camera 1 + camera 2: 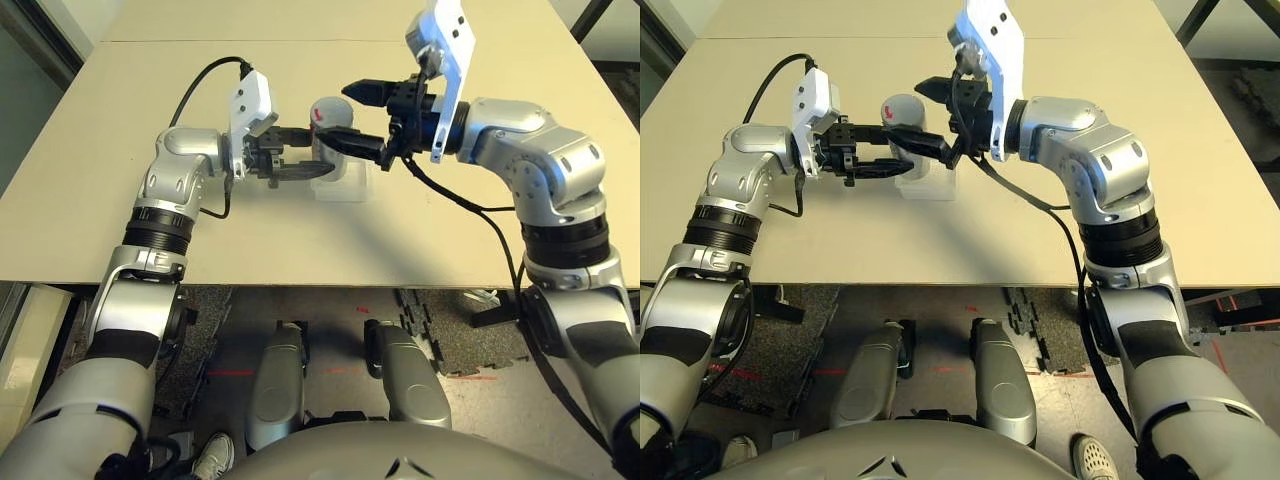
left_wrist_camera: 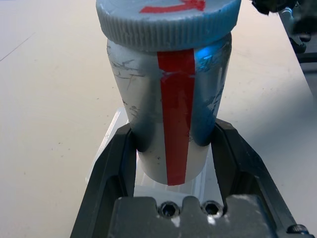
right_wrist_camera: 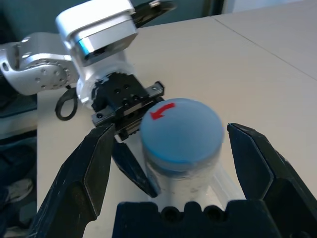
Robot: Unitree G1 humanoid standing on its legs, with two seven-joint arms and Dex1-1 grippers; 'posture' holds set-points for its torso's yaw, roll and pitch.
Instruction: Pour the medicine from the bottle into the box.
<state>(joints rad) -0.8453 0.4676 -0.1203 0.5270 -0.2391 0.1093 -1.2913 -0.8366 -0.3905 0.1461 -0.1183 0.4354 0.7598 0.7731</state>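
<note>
The bottle [image 2: 168, 124] stands upright over the box [image 1: 340, 185], its cap [image 3: 181, 129] still on, clamped low on its body by the left gripper [image 1: 300, 150]. The right gripper [image 3: 173, 163] straddles the cap, fingers [image 3: 86, 173] spread wide, not touching.

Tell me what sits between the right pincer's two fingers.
The capped top of the bottle, with a gap on each side; the right pincer is open around it, as the right wrist view shows. The left pincer grips the bottle's body.
</note>
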